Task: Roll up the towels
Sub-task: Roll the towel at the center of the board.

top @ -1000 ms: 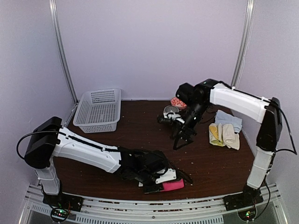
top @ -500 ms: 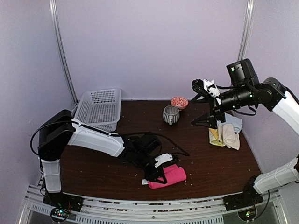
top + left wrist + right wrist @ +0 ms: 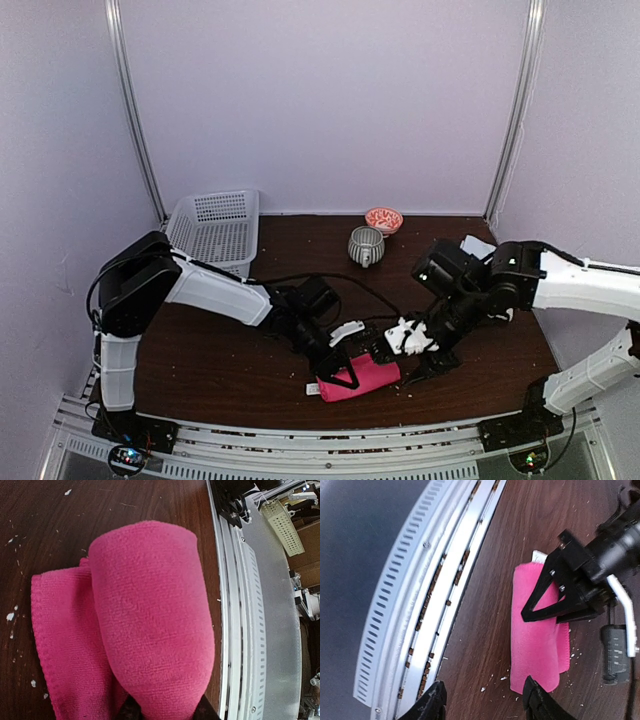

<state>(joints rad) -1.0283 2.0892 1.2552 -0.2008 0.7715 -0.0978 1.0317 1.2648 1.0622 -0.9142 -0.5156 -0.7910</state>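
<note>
At the near edge of the table, about midway along it, the pink towel (image 3: 365, 380) is held by the left gripper (image 3: 347, 370). In the left wrist view the thick rolled part is seen pinched between the two dark fingertips, while a flat tail of cloth lies on the wood beside it. The roll is therefore judged to be begun but not finished.

The main change is on the right. Half a second ago the right arm was raised high over the right edge; it has now been swung down to the near edge, just beside the towel. The right gripper (image 3: 487, 702) is about half open and nothing is held in it. A two-handed step is judged likely, with the loose tail being pressed or tucked while the roll is kept pinched.

Farther back, a grey mug (image 3: 366, 244) and a small patterned bowl (image 3: 383, 218) are set near the far edge, and a white basket (image 3: 212, 232) by the far left corner. Of the other towels (image 3: 477, 244) near the right edge, only a pale corner can be made out behind the arm.
</note>
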